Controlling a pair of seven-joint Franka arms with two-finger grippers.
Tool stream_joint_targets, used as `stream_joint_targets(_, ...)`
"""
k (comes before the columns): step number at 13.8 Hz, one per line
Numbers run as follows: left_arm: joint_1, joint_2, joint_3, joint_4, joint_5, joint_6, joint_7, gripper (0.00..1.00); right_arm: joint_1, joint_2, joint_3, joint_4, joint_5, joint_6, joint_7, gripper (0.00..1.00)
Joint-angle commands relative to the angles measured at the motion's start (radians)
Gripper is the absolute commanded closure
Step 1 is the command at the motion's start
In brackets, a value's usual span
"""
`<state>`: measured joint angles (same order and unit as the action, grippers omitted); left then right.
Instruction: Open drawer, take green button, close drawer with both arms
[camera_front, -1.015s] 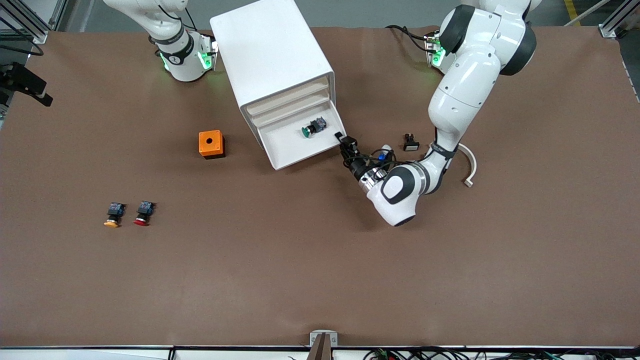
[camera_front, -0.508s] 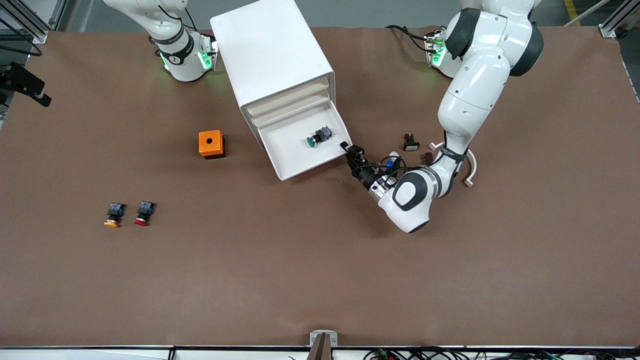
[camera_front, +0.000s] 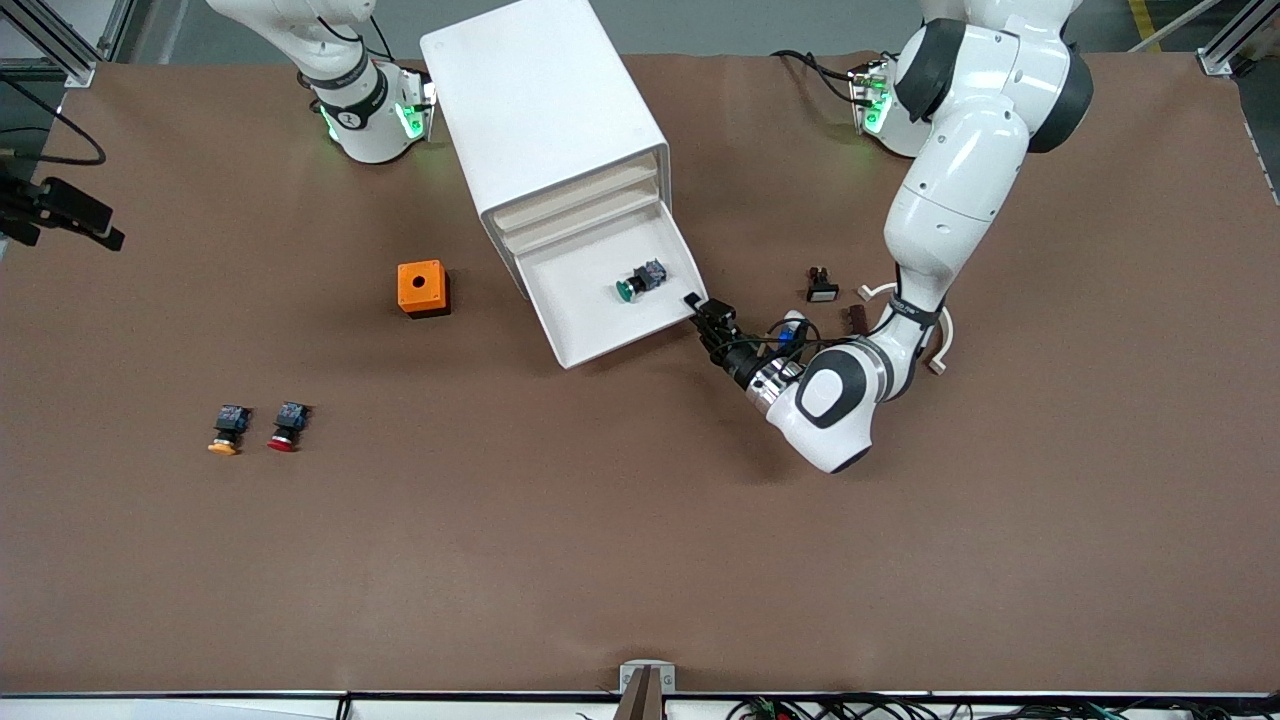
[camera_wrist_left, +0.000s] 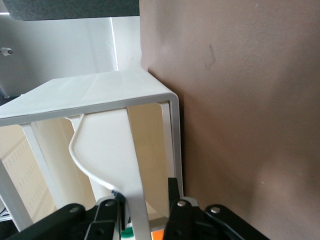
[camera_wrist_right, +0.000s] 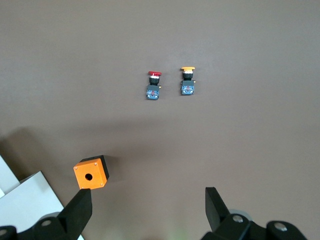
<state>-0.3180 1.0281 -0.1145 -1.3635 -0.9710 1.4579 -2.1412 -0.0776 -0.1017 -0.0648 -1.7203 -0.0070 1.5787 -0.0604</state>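
The white cabinet (camera_front: 540, 110) has its lowest drawer (camera_front: 590, 310) pulled out. The green-capped button (camera_front: 638, 281) lies on its side in the drawer, close to the front wall. My left gripper (camera_front: 700, 308) is at the drawer's front corner toward the left arm's end. In the left wrist view the gripper (camera_wrist_left: 142, 202) is open and straddles the drawer's front wall (camera_wrist_left: 120, 150), one finger touching it and the other clear of it. A bit of green cap (camera_wrist_left: 127, 232) shows below. My right gripper (camera_wrist_right: 147, 205) is open and empty, high over the table.
An orange box (camera_front: 422, 288) with a round hole stands beside the cabinet, toward the right arm's end. The red-capped (camera_front: 286, 428) and orange-capped (camera_front: 227, 430) buttons lie nearer the camera. Small parts (camera_front: 822, 286) and a white curved piece (camera_front: 940, 340) lie by the left arm.
The left gripper has moved toward the front camera and the left arm's end, and the drawer has slid farther out with it. The green-capped button has ridden along.
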Motion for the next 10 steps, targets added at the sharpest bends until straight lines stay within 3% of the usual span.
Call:
stream_joint_targets(1, 0.004, -0.003, 0.004, 0.023, -0.018, 0.004, 0.006, 0.18, -0.025, 0.083, 0.011, 0.057, -0.002, -0.012, -0.012, 0.0)
stream_joint_targets(2, 0.005, -0.008, 0.0, 0.027, -0.018, 0.004, 0.009, 0.0, -0.025, 0.103, 0.011, 0.073, -0.004, -0.012, -0.013, 0.0)
stream_joint_targets(6, 0.01, -0.028, -0.014, 0.081, -0.017, 0.002, 0.18, 0.0, -0.051, 0.16, 0.011, 0.091, -0.004, -0.003, -0.013, 0.0)
stream_joint_targets(10, -0.001, -0.062, 0.004, 0.127, 0.005, 0.001, 0.542, 0.0, -0.048, 0.162, 0.011, 0.093, -0.008, -0.002, -0.001, 0.0)
